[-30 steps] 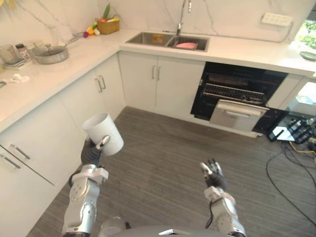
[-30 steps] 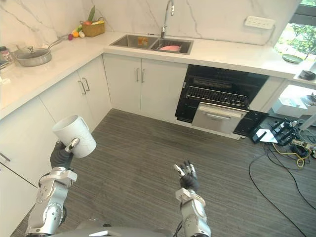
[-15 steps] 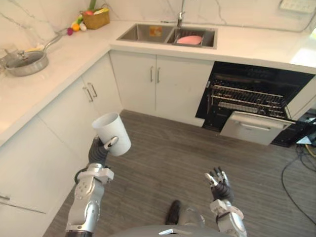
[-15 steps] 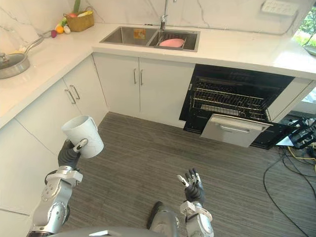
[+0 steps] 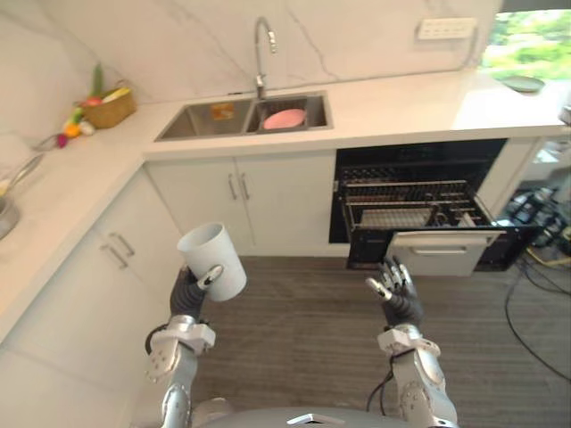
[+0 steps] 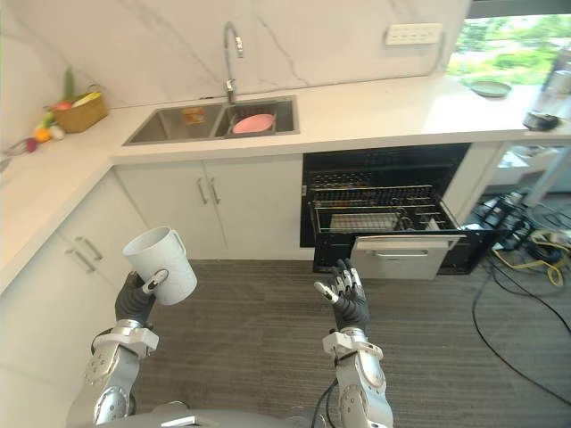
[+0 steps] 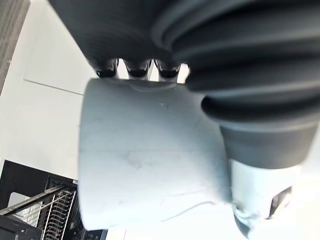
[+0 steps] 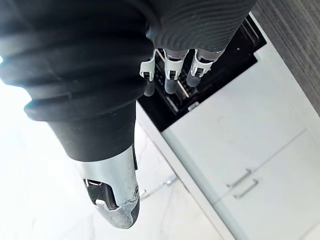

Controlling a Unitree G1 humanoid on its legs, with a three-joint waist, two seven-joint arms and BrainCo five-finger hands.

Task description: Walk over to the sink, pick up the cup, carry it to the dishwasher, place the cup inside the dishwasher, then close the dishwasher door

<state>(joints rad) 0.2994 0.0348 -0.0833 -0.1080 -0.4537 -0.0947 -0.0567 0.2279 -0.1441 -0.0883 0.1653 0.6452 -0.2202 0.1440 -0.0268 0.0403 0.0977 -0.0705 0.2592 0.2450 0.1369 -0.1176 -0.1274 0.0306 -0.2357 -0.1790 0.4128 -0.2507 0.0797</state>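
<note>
So, one white cup (image 5: 212, 260), and it's up in the air over the wood-look floor (image 5: 303, 339), just in front of the white lower cabinets (image 5: 223, 192). The left hand (image 5: 186, 292) has its fingers and thumb wrapped round it, mouth up and tipped a bit; you can see a bit into it. The right hand (image 5: 400, 303) is raised with its fingers spread apart, holding nothing, in front of the dishwasher (image 5: 419, 165).

The dishwasher is open, with one wire rack (image 5: 406, 203) slid out above a silver front panel (image 5: 442, 250). Can't tell what's in the rack.

The sink (image 5: 245, 116) in the countertop's back edge has two basins under one faucet (image 5: 261, 53). There's a pink dish (image 5: 284, 119) in the right basin and something small and yellowish (image 5: 220, 111) in the left. One basket (image 5: 109, 107) of veggies sits toward the countertop's left corner.
</note>
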